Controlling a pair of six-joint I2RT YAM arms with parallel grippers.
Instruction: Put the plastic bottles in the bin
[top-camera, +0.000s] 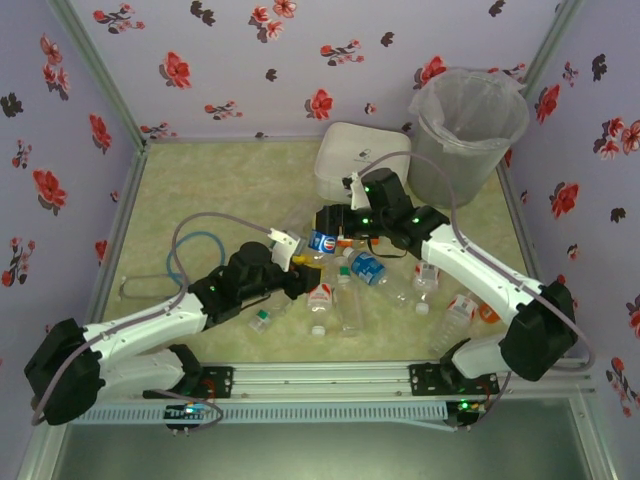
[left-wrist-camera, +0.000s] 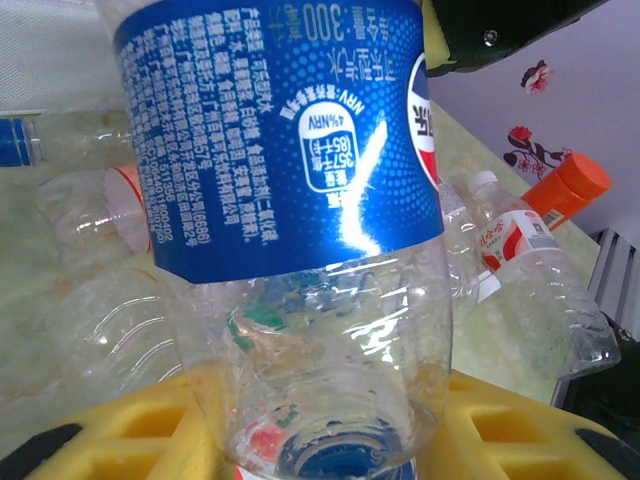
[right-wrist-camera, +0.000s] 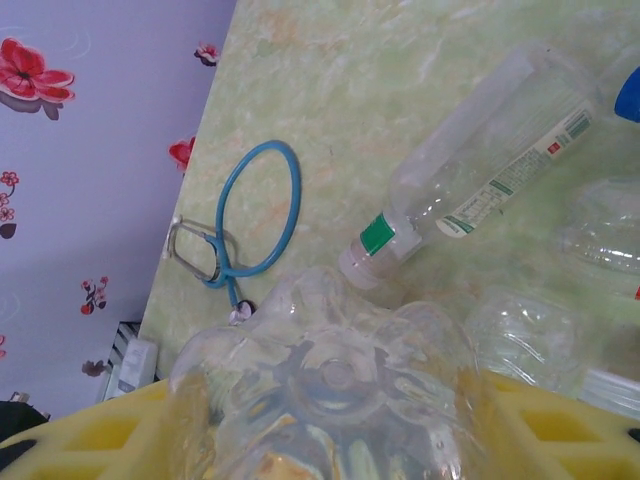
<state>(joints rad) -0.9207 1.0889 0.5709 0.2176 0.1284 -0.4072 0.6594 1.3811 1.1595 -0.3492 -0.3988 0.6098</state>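
Bin (top-camera: 468, 135): upright, well beyond the right gripper.
Loose bottles (top-camera: 345, 300): lying near, below both grippers.
Left gripper (left-wrist-camera: 320, 440): clamped on the blue-label bottle (left-wrist-camera: 280, 130), cap end.
Right gripper (right-wrist-camera: 330, 430): clamped on that bottle's base end.
Blue-label bottle: between the grippers.

My overhead view is bright and evenly lit from above, with soft shadows under the arms (top-camera: 150, 325). Just beyond my left gripper (left-wrist-camera: 320, 445), a white glare streak crosses the blue-labelled bottle (left-wrist-camera: 260, 130). The clear bottle (right-wrist-camera: 330, 370) pressed against my right gripper (right-wrist-camera: 325, 450) is blurred.
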